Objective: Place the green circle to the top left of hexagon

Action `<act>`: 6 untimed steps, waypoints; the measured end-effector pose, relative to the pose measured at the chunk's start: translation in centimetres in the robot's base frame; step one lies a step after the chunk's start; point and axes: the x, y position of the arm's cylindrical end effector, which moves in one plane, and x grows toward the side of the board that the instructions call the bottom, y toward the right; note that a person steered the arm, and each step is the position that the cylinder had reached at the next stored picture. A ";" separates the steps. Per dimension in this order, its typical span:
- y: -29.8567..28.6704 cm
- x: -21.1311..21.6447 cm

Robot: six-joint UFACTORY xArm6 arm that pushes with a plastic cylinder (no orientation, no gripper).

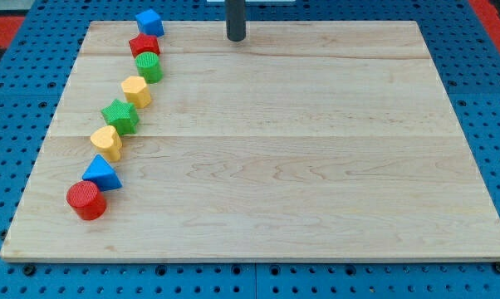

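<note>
My tip (236, 38) is a bare rod with no fingers to spread or pinch. It sits at the board's (316, 166) top edge. The green circle (149, 66) lies well to its left and slightly below, wedged between the red star (144, 45) and yellow hexagon (136, 90). Risk: a push here could drag both neighbours. The blue cube (149, 22) is clear of the top-left spot; the green star (120, 115) sits further down.

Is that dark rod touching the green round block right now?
Apart. The camera view shows my tip near the view's top with bare wood between it and the green circle to its left.
</note>
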 end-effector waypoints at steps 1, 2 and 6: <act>-3.0 3.1; -4.5 3.5; -12.6 6.2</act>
